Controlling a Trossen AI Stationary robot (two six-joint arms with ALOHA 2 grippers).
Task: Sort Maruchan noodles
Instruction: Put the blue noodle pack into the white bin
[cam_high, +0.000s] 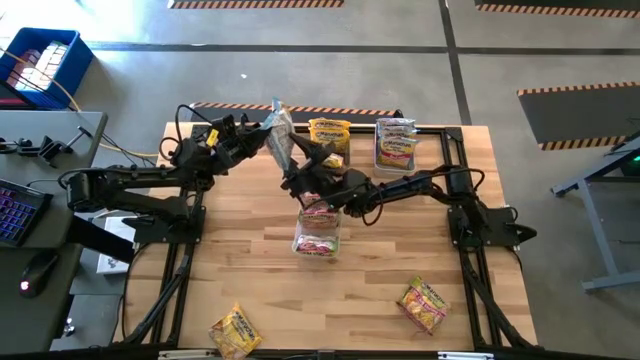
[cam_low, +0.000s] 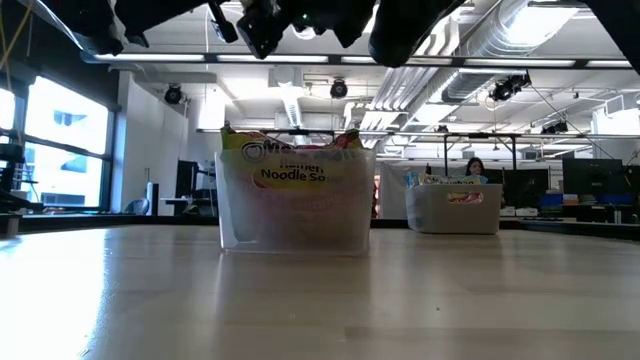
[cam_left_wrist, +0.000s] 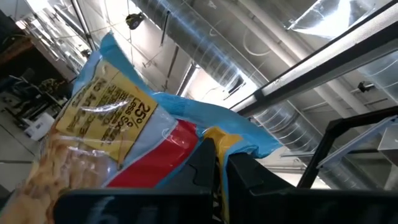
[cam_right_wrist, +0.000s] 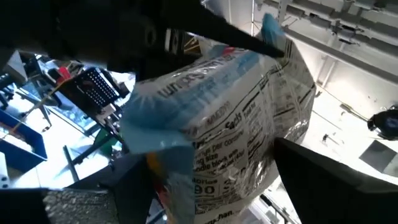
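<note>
A: Nearest the low camera: clear bin (cam_low: 296, 205) at table centre, pink-labelled packets inside.

B: Step in hand?

A: Mid-air handover, I judge. Left gripper (cam_high: 262, 132) is clamped on the edge of a blue-and-yellow noodle packet (cam_high: 279, 135), raised above the table behind that bin. Right gripper (cam_high: 303, 158), fingers spread wide, already has the packet between them.

B: Next?

A: Probably left lets go before right closes further; then choose the matching bin.
</note>
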